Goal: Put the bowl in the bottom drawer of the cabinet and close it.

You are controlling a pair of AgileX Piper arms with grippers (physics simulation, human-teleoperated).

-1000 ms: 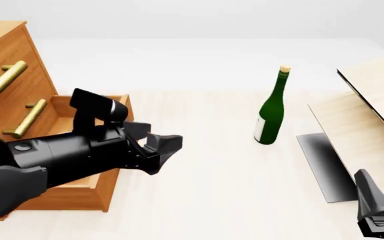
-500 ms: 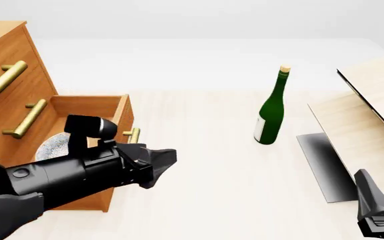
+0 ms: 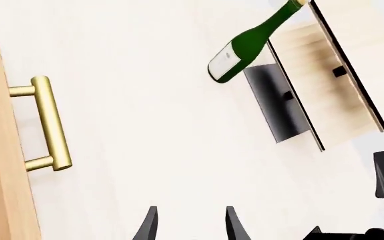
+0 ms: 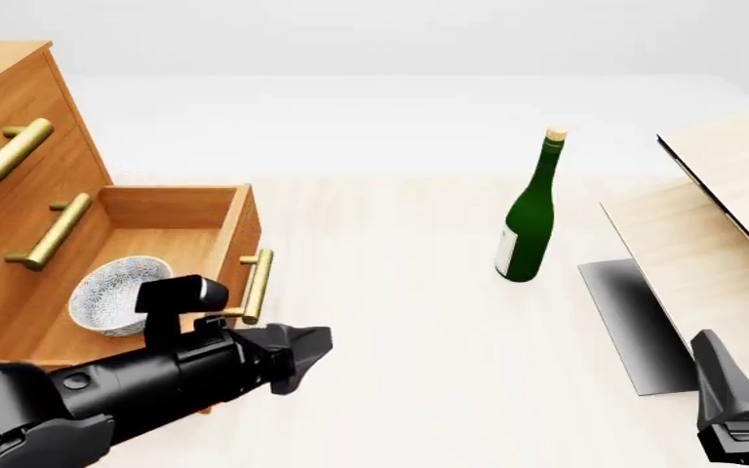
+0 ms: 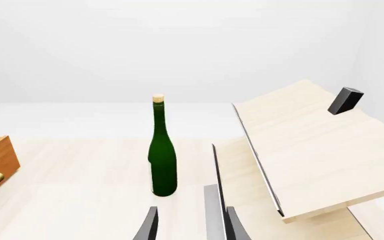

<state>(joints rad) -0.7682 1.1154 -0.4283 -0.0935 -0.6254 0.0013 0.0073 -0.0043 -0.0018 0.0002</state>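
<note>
The white speckled bowl (image 4: 117,292) lies upright inside the bottom drawer (image 4: 167,210), which is pulled out of the orange-brown cabinet (image 4: 11,107). The drawer's brass handle (image 4: 257,285) (image 3: 48,125) faces the table's middle. My left gripper (image 4: 312,348) (image 3: 192,227) is open and empty, low in front of the drawer, just below and right of the handle, apart from it. My right gripper (image 4: 744,363) (image 5: 192,227) stands open and empty at the near right corner, far from the cabinet.
A tall green bottle (image 4: 529,214) (image 5: 163,160) (image 3: 245,47) stands upright mid-table. Tilted pale wooden boards (image 4: 713,234) (image 5: 312,150) with dark supports fill the right side. Two shut drawers with brass handles (image 4: 11,156) sit above the open one.
My left arm has dropped and drawn back out from over the drawer toward the near edge. The bowl, first hidden behind the arm, now shows lying in the drawer. The right arm is unmoved.
</note>
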